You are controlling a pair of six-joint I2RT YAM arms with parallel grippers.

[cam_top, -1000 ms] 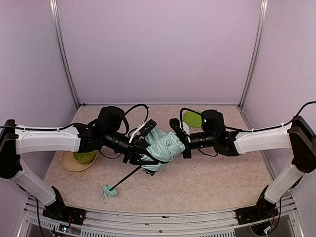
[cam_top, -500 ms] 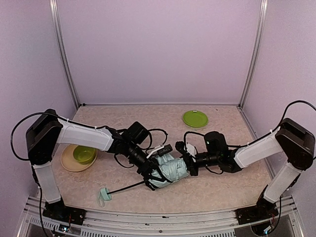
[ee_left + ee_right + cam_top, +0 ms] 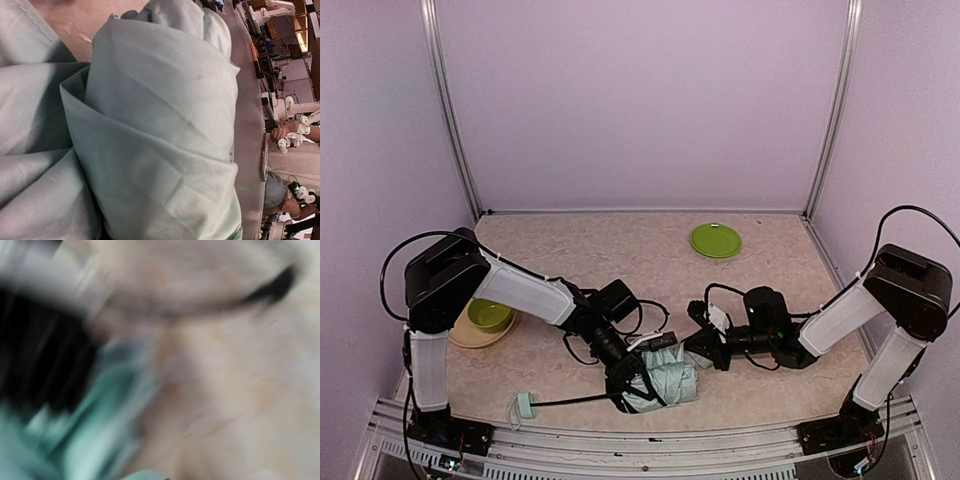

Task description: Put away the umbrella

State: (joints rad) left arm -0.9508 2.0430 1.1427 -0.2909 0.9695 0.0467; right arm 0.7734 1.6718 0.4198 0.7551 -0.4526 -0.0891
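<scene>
From the top camera I see the umbrella (image 3: pixel 665 383) lying folded into a mint bundle at the near edge of the table (image 3: pixel 620 260), just in front of the space between the two arm bases. Its thin black shaft (image 3: pixel 570 400) runs left from the bundle to the small mint handle (image 3: pixel 523 405), which rests on the table. My left gripper (image 3: pixel 638 385) is down on the bundle's left end with its jaws part-closed around the gathered fabric, so it is holding the umbrella. My right gripper (image 3: pixel 703 345) sits low at the bundle's upper right corner, jaws pinched together (I cannot tell whether it touches the cloth or is just beside it). A green plate (image 3: pixel 716 240) lies well apart at the back right, and a green bowl (image 3: pixel 490 313) sits on a tan dish (image 3: pixel 460 335) at the left. The left wrist camera is filled with pale mint folds, pressed close to the lens, and its own fingers do not show. The right wrist camera is badly blurred: a mint smear at lower left, a dark mass beside it, beige tabletop elsewhere.
</scene>
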